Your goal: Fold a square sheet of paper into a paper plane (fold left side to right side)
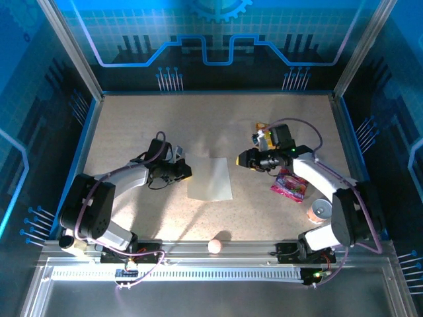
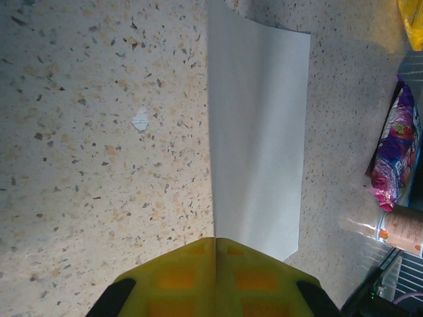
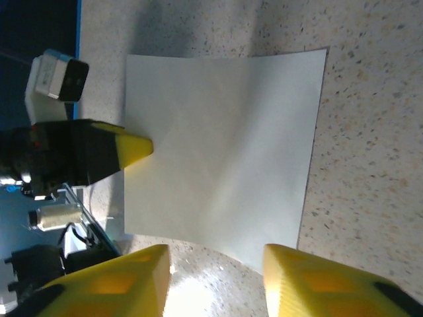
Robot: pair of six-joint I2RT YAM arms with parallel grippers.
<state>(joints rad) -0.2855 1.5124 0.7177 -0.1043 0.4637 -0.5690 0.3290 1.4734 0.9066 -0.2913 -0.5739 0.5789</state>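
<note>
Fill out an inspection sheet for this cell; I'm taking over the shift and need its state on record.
Surface: speckled beige table, one small white fleck.
Job's things: square sheet of paper, white, left edge lifted.
Clutter: yellow snack packet, pink wrapper and can right of the sheet; pink ball at the near edge.
Grippers: left gripper shut on the sheet's left edge; right gripper open, beside its right edge.
Cables: cables run along both arms, clear of the sheet.
Surroundings: metal frame, blue panels.
</note>
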